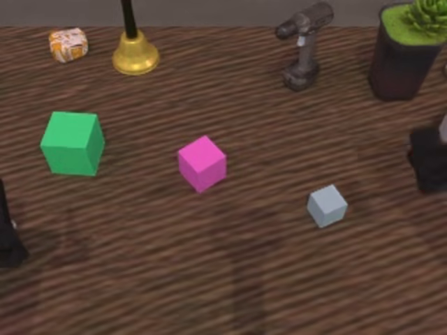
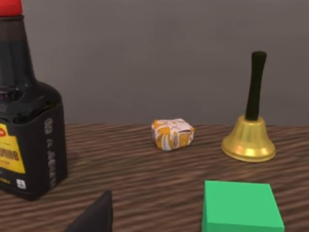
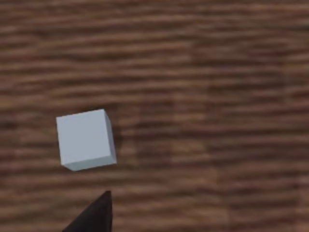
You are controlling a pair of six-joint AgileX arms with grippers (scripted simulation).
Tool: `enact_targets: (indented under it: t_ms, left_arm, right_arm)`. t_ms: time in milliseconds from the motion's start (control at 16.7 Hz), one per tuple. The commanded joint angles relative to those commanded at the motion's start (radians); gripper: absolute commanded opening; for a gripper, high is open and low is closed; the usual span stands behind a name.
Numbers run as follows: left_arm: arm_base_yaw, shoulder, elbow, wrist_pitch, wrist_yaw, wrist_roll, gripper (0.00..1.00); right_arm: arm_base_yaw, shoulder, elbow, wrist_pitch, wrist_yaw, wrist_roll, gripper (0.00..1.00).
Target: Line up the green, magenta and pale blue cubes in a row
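Near edge: L gripper (image 1: 8, 241) and R gripper (image 1: 427, 159) at the sides, can't tell fingers. Pale blue cube (image 1: 327, 206) right, magenta cube (image 1: 202, 163) centre, green cube (image 1: 72, 143) left: prob light, rigid, pinch flat opposite faces.

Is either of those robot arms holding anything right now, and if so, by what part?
Nothing is held. The green cube, magenta cube and pale blue cube all sit free on the table, arms off at either edge.
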Motion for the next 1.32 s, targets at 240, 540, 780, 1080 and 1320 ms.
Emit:
enact_targets:
  t_ms: [240,540,780,1080,1320]
  left_arm:
    - [0.000,0.000,0.000,0.000,0.000,0.000,1.00]
    - [0.000,0.000,0.000,0.000,0.000,0.000,1.00]
    - [0.000,0.000,0.000,0.000,0.000,0.000,1.00]
    - [0.000,0.000,0.000,0.000,0.000,0.000,1.00]
    - [0.000,0.000,0.000,0.000,0.000,0.000,1.00]
  right_arm:
    - [0.094,0.409,0.294,-0.221,0.001,0.011,1.00]
    - [0.182,0.758,0.586,-0.419,0.001,0.024,1.00]
    - [0.218,0.895,0.712,-0.491,0.001,0.029,1.00]
    - [0.220,0.905,0.721,-0.496,0.001,0.029,1.00]
    - [0.218,0.919,0.689,-0.454,0.001,0.027,1.00]
